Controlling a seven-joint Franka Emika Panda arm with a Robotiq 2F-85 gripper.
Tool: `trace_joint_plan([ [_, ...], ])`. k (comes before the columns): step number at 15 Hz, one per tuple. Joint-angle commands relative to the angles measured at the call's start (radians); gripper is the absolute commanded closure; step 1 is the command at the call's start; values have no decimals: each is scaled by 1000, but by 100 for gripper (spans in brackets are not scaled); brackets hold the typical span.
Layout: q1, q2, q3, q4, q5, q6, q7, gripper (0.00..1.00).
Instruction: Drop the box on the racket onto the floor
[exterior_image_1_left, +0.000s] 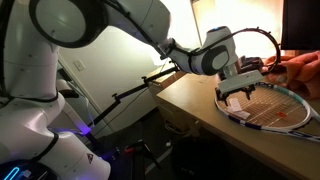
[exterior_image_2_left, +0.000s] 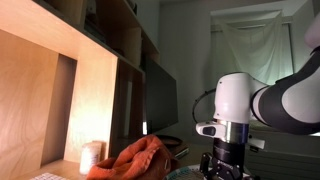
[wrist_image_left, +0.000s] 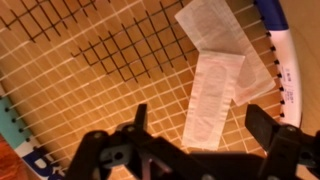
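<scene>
The racket (exterior_image_1_left: 275, 108) lies flat on a wooden table (exterior_image_1_left: 190, 100), and its pale string grid fills the wrist view (wrist_image_left: 90, 70). The box (wrist_image_left: 215, 90) is pale pinkish-white and lies flat on the strings near the white-and-blue frame (wrist_image_left: 283, 60). My gripper (wrist_image_left: 205, 125) is open just above the strings, with a finger on each side of the box's near end and not touching it. The gripper also shows over the racket head in both exterior views (exterior_image_1_left: 233, 95) (exterior_image_2_left: 222, 165). The floor (exterior_image_1_left: 120, 160) is dark, and there is a blue-purple glow on my base.
An orange cloth (exterior_image_2_left: 140, 158) lies on the table beside the racket, also seen at the far edge (exterior_image_1_left: 305, 68). A white cylinder (exterior_image_2_left: 92, 155) stands by a wooden shelf unit (exterior_image_2_left: 70, 90). A dark thin rod (exterior_image_1_left: 130, 97) leans by the table's edge.
</scene>
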Motion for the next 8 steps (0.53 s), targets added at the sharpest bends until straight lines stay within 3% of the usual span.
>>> trace_joint_plan([
  [1,17,11,-14,41,31,-44,-41,28],
  [8,27,6,-19,49,28,-46,-34,81],
])
